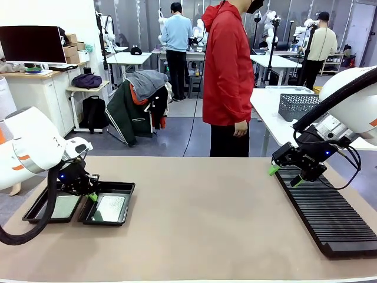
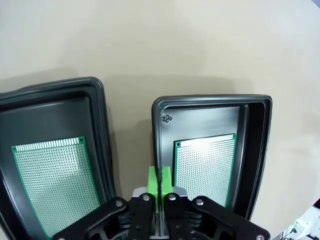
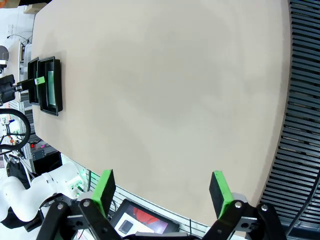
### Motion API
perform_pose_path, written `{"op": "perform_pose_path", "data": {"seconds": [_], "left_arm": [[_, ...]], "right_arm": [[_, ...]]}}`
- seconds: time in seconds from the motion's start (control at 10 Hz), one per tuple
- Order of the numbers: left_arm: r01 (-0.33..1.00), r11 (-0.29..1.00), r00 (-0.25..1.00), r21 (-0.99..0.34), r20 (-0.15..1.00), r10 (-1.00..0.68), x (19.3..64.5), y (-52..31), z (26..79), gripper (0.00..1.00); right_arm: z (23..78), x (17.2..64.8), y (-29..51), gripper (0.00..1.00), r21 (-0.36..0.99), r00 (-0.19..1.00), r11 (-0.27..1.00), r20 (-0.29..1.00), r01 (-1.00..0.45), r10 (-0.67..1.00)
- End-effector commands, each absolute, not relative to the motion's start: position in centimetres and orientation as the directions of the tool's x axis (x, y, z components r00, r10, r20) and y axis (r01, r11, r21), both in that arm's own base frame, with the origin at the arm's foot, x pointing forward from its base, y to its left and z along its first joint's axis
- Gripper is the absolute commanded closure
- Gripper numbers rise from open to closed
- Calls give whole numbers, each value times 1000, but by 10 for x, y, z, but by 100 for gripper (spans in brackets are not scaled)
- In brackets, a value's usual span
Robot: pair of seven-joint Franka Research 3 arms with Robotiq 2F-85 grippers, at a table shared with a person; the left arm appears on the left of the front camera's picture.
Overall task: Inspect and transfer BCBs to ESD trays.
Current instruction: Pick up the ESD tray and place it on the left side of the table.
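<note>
Front view gives you the room first: a workshop with white benches, a monitor on a desk at the far left, a jacket draped over a chair, and a person in a red hooded jacket (image 1: 227, 65) standing at the far side of the surface (image 1: 200, 218), hands down. Two more people stand farther back by other benches. The surface itself is a broad tan sheet, bare across its middle.

Look to your right edge: a long black ribbed rack (image 1: 330, 215) lies along it, and a grey mesh basket (image 1: 297, 106) sits on the white bench behind. The right pincer (image 1: 285, 175) hangs over the rack's far end with its green pads spread wide, holding nothing.

At your left, the two ESD trays (image 1: 123, 188) sit side by side, rims almost touching. Each holds one of the BCBs (image 2: 207, 167), lying flat on the tray floor. The left pincer (image 2: 160, 180) is pinched shut on the right-hand tray's rim, on the side facing the other tray.
</note>
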State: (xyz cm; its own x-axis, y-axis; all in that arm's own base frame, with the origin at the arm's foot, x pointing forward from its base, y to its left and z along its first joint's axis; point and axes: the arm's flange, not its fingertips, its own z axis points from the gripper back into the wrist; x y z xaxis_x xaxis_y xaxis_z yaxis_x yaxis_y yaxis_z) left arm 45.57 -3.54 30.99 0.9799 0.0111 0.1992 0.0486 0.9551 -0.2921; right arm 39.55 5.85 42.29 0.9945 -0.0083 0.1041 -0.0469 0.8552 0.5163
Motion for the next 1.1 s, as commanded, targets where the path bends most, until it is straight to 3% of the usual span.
{"op": "perform_pose_path", "data": {"seconds": [0.0,0.8,0.9,1.0], "left_arm": [[38,956,980,-291,196,20,455,-36,311,97],[38,956,980,-291,196,20,455,-36,311,97],[50,955,980,-293,198,9,456,-37,310,82],[43,962,981,-270,195,11,456,-40,314,79]], "right_arm": [[425,397,61,0,515,995,857,93,-29,-21],[425,397,61,0,515,995,857,93,-29,-21],[425,397,61,0,515,995,857,93,-29,-21],[425,397,61,0,515,995,857,93,-29,-21]]}}
